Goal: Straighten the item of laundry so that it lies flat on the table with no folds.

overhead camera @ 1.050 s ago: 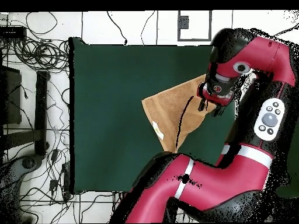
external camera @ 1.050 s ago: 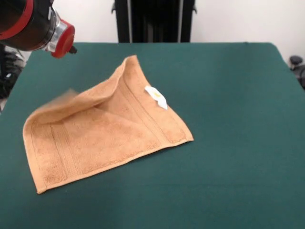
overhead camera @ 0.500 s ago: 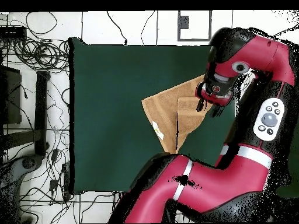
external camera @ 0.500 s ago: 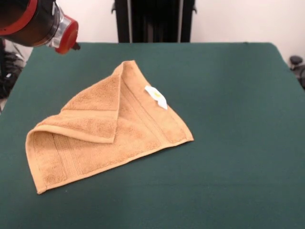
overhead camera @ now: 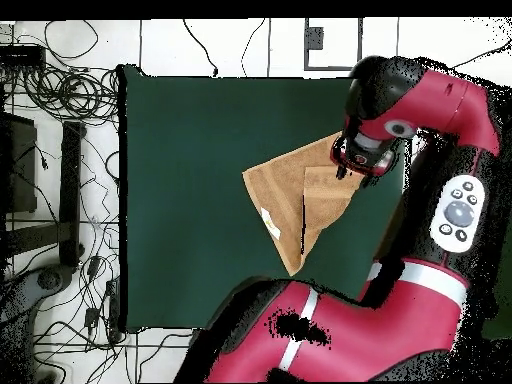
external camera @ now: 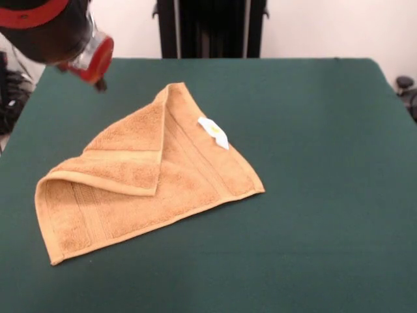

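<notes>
The item of laundry (external camera: 163,176) is a tan-orange towel lying left of centre on the green table (external camera: 319,143). One corner is folded back over it as a triangular flap (external camera: 127,153); a white tag (external camera: 214,132) shows near its far edge. My gripper (external camera: 98,79) hovers above the table's far left corner, apart from the towel and holding nothing. In the overhead view the gripper (overhead camera: 343,170) hangs over the towel's (overhead camera: 285,195) folded corner near the table's (overhead camera: 190,160) right edge. It is open.
My red arm (overhead camera: 330,320) covers the lower right of the overhead view and part of the table there. Cables and dark equipment (overhead camera: 60,180) lie on the floor beyond the table's left edge. The green top is bare right of the towel in the front view.
A second ago the towel's left corner was raised and blurred; it has dropped and now lies folded over the towel. The gripper has shifted slightly toward the towel.
</notes>
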